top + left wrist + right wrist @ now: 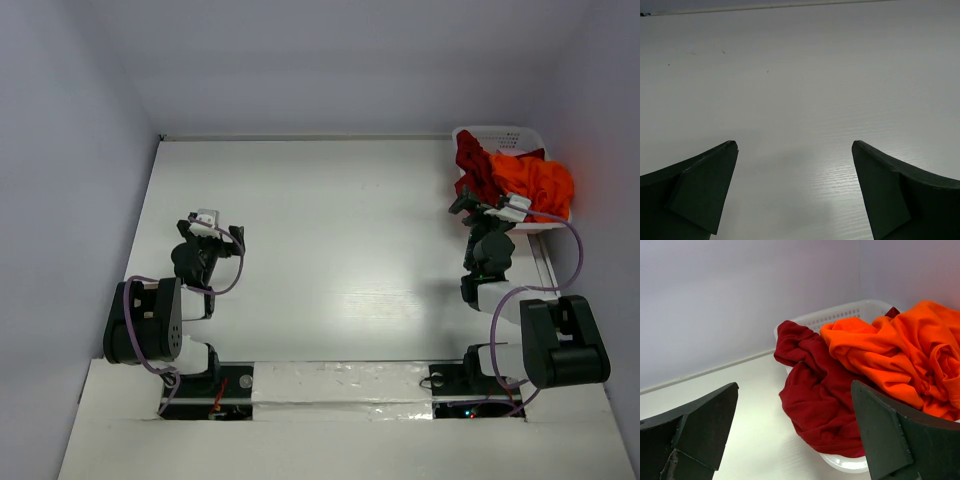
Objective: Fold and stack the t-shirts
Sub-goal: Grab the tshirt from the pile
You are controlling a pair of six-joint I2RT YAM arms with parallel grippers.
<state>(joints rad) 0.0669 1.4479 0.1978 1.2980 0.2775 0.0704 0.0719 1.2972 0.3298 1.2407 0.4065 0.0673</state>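
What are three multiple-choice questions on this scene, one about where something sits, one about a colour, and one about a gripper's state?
1. Where on the table is the white basket?
A. Far right corner
B. Centre
C. Near left edge

2. What colour is the shirt beside the dark red shirt in the basket?
A. Green
B. Orange
C. White

3. How is the right gripper?
A. Shut on a shirt
B. Shut, empty
C. Open, holding nothing

Answers:
1 A: the top view shows the basket at the table's far right corner.
2 B: the orange shirt is heaped beside the red one.
3 C: its jaws stand wide apart, gripping nothing.
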